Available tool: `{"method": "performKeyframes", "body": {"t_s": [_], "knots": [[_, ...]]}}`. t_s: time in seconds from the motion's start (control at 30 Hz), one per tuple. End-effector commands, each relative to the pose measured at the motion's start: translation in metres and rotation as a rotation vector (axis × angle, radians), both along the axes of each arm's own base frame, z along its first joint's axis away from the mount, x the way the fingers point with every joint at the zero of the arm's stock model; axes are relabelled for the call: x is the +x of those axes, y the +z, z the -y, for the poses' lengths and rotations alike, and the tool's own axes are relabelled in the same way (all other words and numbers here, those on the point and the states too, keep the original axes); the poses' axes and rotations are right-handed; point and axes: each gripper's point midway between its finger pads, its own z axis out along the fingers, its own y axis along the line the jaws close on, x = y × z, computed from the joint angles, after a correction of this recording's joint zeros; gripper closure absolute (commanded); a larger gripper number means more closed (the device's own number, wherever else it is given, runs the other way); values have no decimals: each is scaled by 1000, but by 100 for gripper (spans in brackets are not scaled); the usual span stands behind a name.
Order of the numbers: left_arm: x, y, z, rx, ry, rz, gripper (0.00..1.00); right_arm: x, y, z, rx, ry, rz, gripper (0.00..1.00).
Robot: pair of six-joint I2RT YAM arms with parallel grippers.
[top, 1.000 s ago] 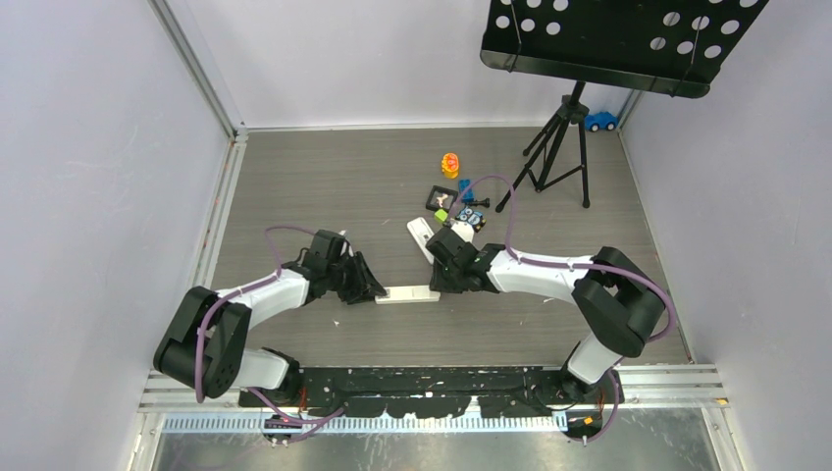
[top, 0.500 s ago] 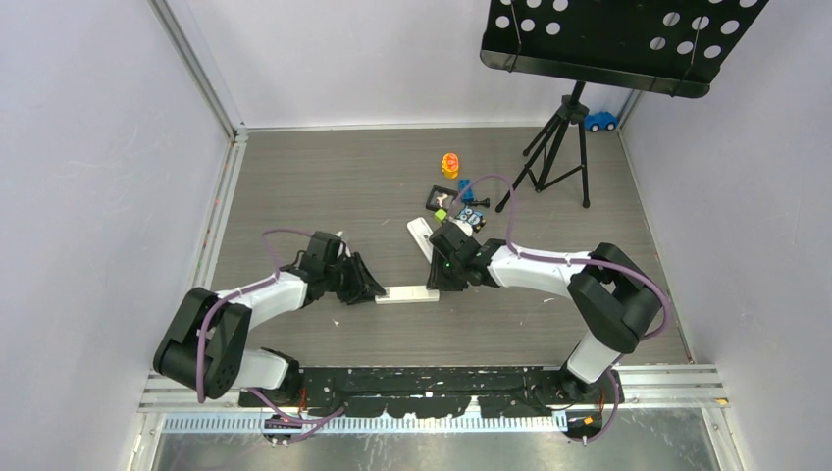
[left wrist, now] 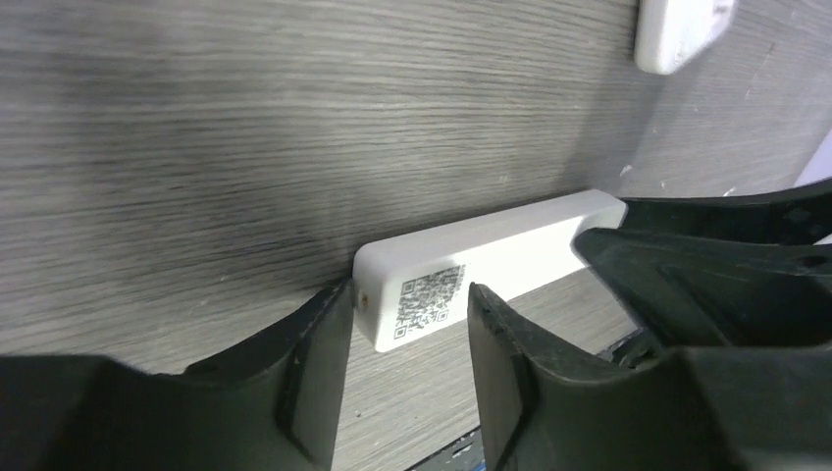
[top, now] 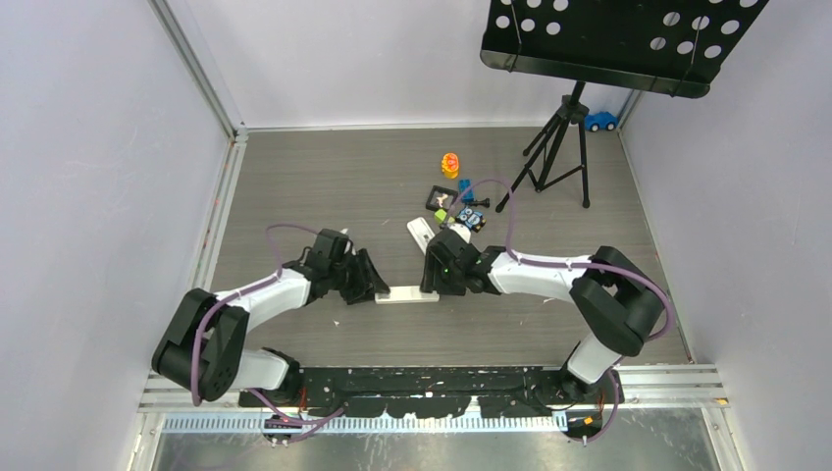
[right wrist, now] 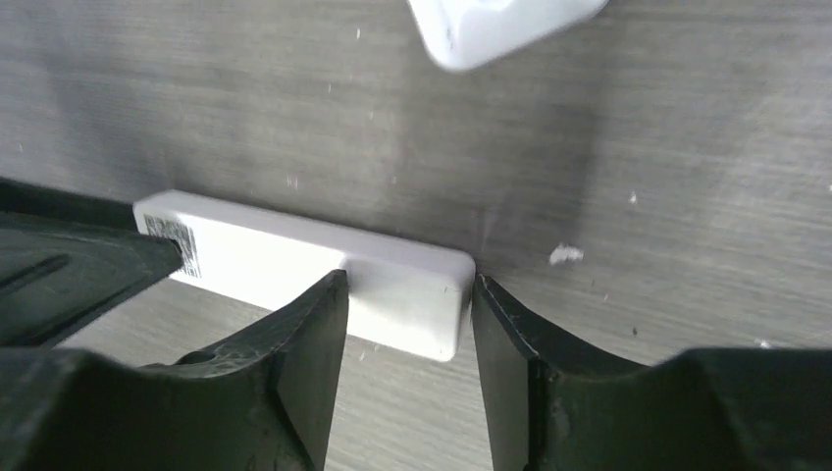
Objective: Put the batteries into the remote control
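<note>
Lying flat toward the near edge of the table (top: 324, 186), the remote (top: 407, 293) looks light, stiff, slick — best pinched across its narrow width. The left gripper (left wrist: 407, 324) and right gripper (right wrist: 407, 304) straddle its 2 ends, jaws apart.

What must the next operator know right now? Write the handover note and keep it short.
Grippers: the left gripper has its jaws astride the labelled end of the remote, one finger at the end and one over the top face. Whether it pinches cannot be told. The right gripper sits the same way at the other end.
Things: the remote lies on the table between the two grippers. A second white piece lies just beyond it. Neither gripper holds batteries, and none can be picked out in the clutter behind the right gripper.
Done: nothing loaded, as far as shows.
Left: find the batteries and load them.
</note>
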Motion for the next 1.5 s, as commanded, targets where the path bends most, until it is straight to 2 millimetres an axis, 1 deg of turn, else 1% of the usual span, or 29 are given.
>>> {"method": "performKeyframes", "body": {"t_s": [0.0,0.03,0.1,0.13,0.27,0.3,0.33,0.4,0.43,0.47,0.53,0.6,0.63,0.73,0.83,0.93,1.0,1.07,1.13,1.2,1.37,1.47], "knots": [[24,36,7,47,-32,139,40,-14,1,15,-30,8,18,43],[27,42,3,73,-29,154,25,-8,11,23,-38,-6,49,43],[35,55,-7,135,-18,187,3,4,40,37,-25,-36,117,40],[39,63,-12,163,-10,203,1,7,52,45,-26,-46,141,38],[45,95,-36,260,37,267,0,16,99,83,-60,-97,269,34],[45,103,-45,295,57,281,0,18,112,95,-84,-117,310,34],[44,113,-53,326,70,297,0,19,125,111,-122,-149,360,33],[42,136,-65,367,94,340,0,18,153,137,-165,-195,448,33],[39,147,-73,391,105,362,0,16,169,151,-180,-227,496,32],[36,158,-78,402,110,386,0,15,184,165,-190,-260,541,28],[27,184,-90,411,135,458,0,8,216,193,-200,-334,631,17],[18,207,-98,402,146,532,0,-2,244,216,-198,-384,699,15],[12,217,-101,399,143,566,0,-6,257,224,-192,-399,724,15],[-7,235,-115,421,133,614,0,-19,288,245,-182,-422,777,14],[-26,248,-133,457,152,633,0,-32,310,264,-190,-440,815,13],[-43,265,-150,475,193,684,0,-45,332,285,-174,-485,867,13],[-53,277,-160,480,218,726,0,-55,342,300,-160,-516,895,12],[-61,282,-166,484,227,751,0,-64,350,310,-140,-527,919,12],[-65,283,-166,480,207,772,0,-69,354,317,-139,-534,925,12],[-69,280,-167,481,199,771,0,-72,353,320,-152,-539,915,11],[-75,274,-170,489,196,768,0,-75,349,326,-174,-547,906,11],[-76,272,-172,495,200,760,0,-77,351,327,-153,-554,914,11]]}}
